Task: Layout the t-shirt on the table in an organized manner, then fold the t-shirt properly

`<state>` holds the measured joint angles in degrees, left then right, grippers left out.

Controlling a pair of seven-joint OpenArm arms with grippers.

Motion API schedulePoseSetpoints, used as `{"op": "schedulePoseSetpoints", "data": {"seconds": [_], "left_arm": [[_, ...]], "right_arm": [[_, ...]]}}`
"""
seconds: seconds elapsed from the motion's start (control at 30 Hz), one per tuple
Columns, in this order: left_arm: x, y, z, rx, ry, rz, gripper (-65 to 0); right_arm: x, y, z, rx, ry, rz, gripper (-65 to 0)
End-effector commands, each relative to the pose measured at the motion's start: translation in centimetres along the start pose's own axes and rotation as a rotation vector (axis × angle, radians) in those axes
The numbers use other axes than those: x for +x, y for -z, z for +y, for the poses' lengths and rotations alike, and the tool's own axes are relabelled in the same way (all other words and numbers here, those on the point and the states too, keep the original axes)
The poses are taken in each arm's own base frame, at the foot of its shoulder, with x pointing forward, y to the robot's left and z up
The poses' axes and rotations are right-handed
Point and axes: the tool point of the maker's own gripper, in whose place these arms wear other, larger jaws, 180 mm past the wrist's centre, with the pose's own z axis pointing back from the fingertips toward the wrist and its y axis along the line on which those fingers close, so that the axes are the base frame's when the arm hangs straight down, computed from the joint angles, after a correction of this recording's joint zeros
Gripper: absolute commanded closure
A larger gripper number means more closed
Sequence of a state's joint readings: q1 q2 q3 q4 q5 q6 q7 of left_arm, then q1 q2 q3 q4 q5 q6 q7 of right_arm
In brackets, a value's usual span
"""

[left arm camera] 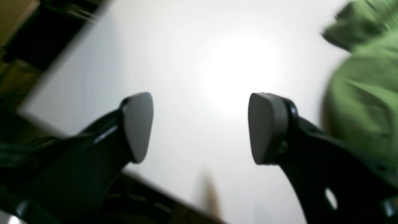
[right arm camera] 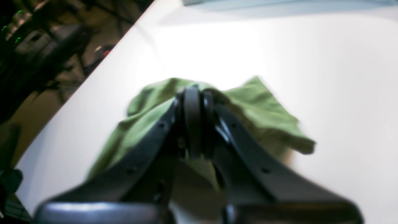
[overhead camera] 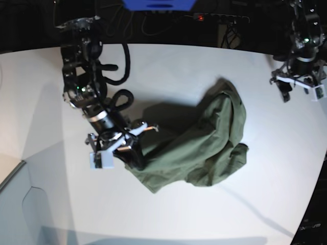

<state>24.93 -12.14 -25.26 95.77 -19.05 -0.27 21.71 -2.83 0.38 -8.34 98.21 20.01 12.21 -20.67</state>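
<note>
An olive-green t-shirt [overhead camera: 196, 148] lies crumpled in a loose heap at the middle of the base view, on a wide white table [overhead camera: 168, 66]. My right gripper [overhead camera: 134, 153], at the lower left of that view, sits at the heap's left edge. In the right wrist view its fingers are pressed together, with green cloth bunched around and beyond the tips, so I judge it is pinching a fold of the shirt there. My left gripper [overhead camera: 297, 84] hangs at the upper right of the base view, well apart from the shirt. In the left wrist view its two grey pads [left arm camera: 138, 126] stand wide apart over bare table, holding nothing, with a blur of green cloth at the right edge of the frame. The shirt looks light, soft and floppy: it should drape and slide easily on the smooth top, and it will sag wherever it is not held. I judge that the best places to take hold are thicker seams, such as the hem corners, sleeve edges or shoulders, but I cannot tell which part is which in this heap.
</note>
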Motion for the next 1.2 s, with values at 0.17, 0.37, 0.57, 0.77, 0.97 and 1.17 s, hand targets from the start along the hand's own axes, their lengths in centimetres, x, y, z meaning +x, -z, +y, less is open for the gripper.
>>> {"op": "schedulePoseSetpoints", "data": {"seconds": [0.17,0.37,0.57,0.77,0.97,1.17], "left_arm": [[-0.3,2.7,-7.3,-0.160,0.002,0.006,-46.2],[-2.8,3.8,-10.3,-0.199,-0.043,0.072,-46.2],[-6.3,4.9,-13.2,-0.251,-0.027,0.169,-45.8],[-6.8,5.5,-16.3,-0.307,-0.020,0.189,-40.2],[-5.5,5.9,-17.5,-0.320,-0.041,0.165,0.0],[2.9,6.8,-13.6,-0.251,-0.070,-0.034,0.0]], "right_arm": [[0.1,-1.1,-1.6,-0.031,-0.001,-0.018,0.0],[-0.4,-1.4,-1.9,-0.037,-0.009,-0.002,0.0],[-1.2,-1.7,-1.9,-0.040,-0.002,0.016,0.0],[-2.7,-2.2,-2.0,-0.048,0.014,0.050,0.0],[-3.6,-2.6,-2.0,-0.051,0.022,0.070,0.0],[-3.5,-2.8,-2.8,-0.058,-0.007,0.078,0.0]]}}
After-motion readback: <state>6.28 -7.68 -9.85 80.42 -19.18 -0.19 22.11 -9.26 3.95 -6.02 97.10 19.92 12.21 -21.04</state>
